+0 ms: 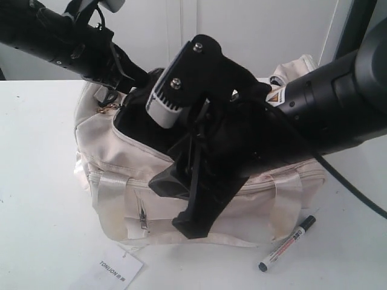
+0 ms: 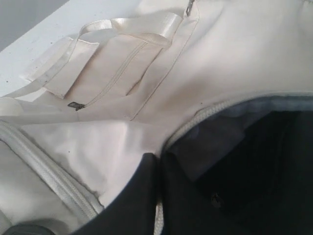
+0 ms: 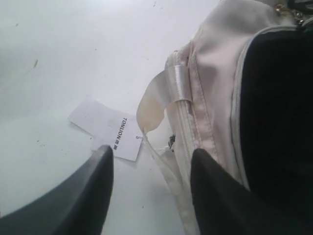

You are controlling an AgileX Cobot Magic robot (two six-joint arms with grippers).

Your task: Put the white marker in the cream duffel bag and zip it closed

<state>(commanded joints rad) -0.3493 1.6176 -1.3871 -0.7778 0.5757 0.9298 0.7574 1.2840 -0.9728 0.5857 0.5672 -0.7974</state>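
your r tool (image 3: 152,156) spread, empty, by open cream duffel bag (image 1: 115,142) | l tool (image 1: 120,80): can't tell | white marker (image 1: 288,243) on tabletop (image 1: 36,181)

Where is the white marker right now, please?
In the exterior view, the white marker lies on the table at lower right, in front of the right end of the cream duffel bag.

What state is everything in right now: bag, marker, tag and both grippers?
cream duffel bag, unzipped, mouth gaping, dark lining showing.
white marker, capped, lying on the table beside the bag, not in it.
paper tag, flat on the table in front of the bag.
right gripper, open, holding nothing.
left gripper, at the bag's opening; open or shut cannot be told.
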